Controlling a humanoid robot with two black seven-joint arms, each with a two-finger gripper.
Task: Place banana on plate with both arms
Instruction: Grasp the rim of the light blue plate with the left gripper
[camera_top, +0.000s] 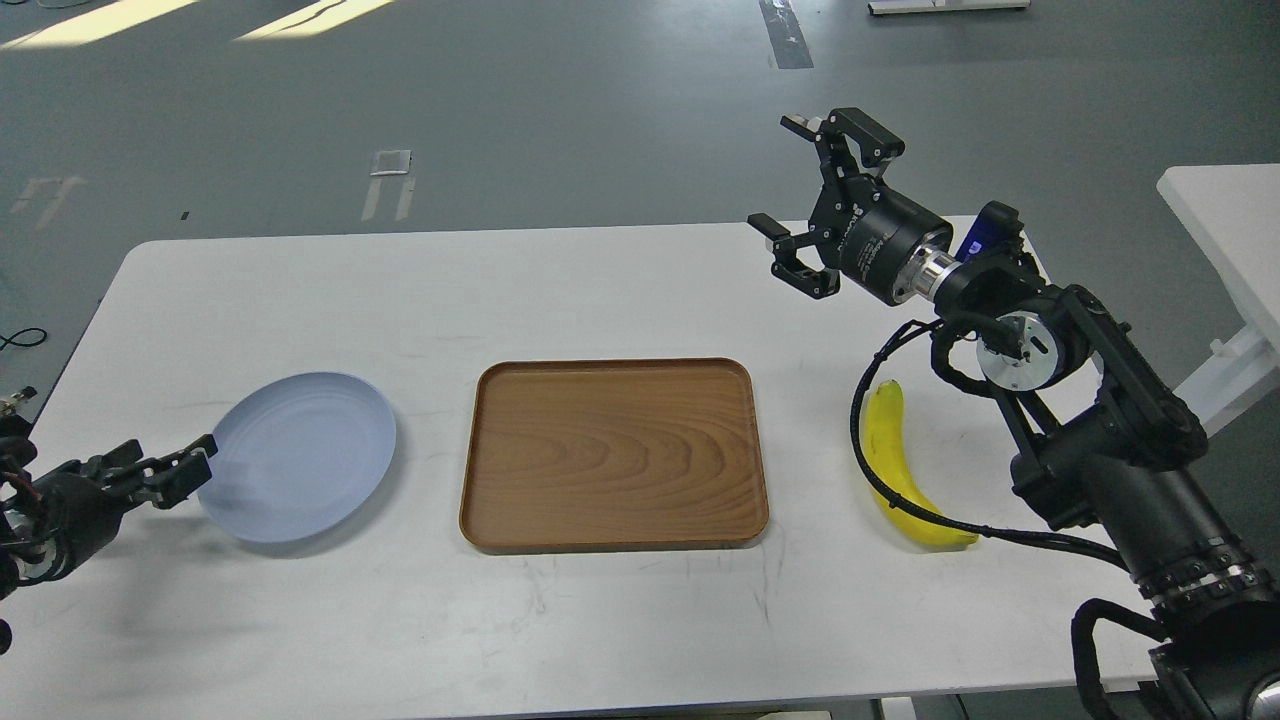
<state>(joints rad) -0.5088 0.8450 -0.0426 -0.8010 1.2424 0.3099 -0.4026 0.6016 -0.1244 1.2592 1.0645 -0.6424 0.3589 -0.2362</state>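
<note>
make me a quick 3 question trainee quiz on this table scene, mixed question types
1. True or false: the banana already lies on the plate.
2. What sits between the plate and the banana? A) a wooden tray B) a bowl C) a cup
3. Fill in: the right gripper hangs above the table with its jaws ____.

Key
1. False. The banana lies on the table at the right, partly crossed by the right arm's cable; the plate is at the left, by the left gripper.
2. A, the wooden tray, which holds nothing.
3. Open, holding nothing.
</note>
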